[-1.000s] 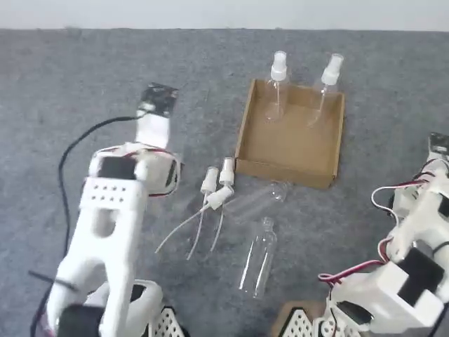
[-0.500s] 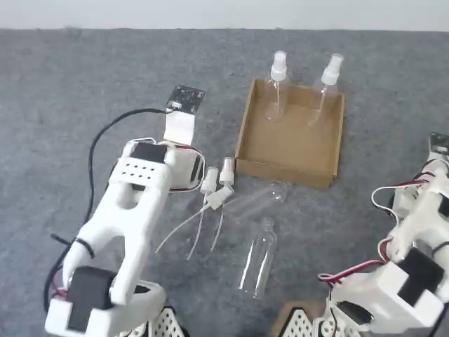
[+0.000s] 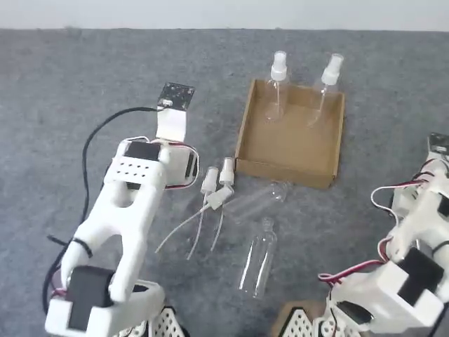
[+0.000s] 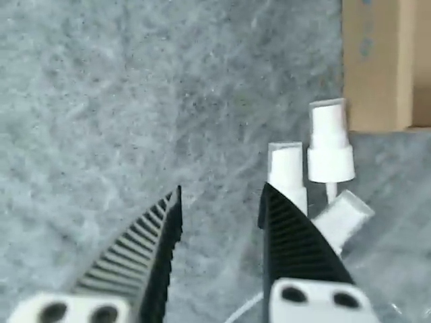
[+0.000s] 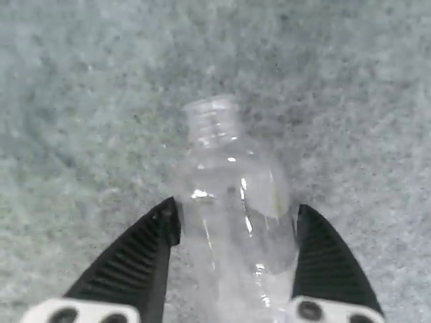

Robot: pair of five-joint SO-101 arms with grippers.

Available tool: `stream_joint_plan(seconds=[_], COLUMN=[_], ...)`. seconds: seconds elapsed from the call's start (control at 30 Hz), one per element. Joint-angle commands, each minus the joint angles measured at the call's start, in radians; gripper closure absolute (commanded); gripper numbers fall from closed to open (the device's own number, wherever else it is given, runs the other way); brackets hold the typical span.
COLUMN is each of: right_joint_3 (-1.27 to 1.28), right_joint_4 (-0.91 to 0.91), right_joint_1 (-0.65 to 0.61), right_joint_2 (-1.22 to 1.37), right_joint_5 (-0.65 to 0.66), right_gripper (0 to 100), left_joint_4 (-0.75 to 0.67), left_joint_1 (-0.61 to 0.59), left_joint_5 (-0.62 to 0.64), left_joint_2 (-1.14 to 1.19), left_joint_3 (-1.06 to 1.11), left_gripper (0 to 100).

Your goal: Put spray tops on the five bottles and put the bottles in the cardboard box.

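Over the grey carpet (image 3: 70, 84), the left gripper (image 4: 221, 192) hangs with its jaws partly apart and nothing between them, one finger just beside the three loose spray tops (image 4: 330, 145). The right gripper (image 5: 237, 208) has its jaws against both sides of a clear bottle (image 5: 225, 168) with a bare neck, opening to let it go. Two capped bottles (image 3: 277, 88) sit at the far side of the cardboard box (image 3: 287, 151). Two uncapped bottles (image 3: 257, 256) lie on the carpet near the box's front wall.
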Motion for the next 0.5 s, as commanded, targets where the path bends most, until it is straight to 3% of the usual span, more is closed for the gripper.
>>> stream_joint_plan(seconds=[0.0, 0.17, 0.47], right_joint_3=[-0.025, -0.025, -0.058], right_joint_4=[0.007, 0.008, 0.071], right_joint_1=[0.012, 0.01, 0.012], right_joint_2=[-0.007, -0.018, -0.018], right_joint_5=[-0.012, -0.011, 0.144], right_gripper=[80.0, 79.7, 79.6], left_joint_4=[-0.021, -0.015, -0.021], left_joint_1=[0.003, -0.008, -0.011], left_joint_5=[0.011, 0.006, -0.012], left_joint_2=[-0.015, -0.008, -0.015], left_joint_3=[-0.019, -0.013, 0.001], left_gripper=[83, 83, 83])
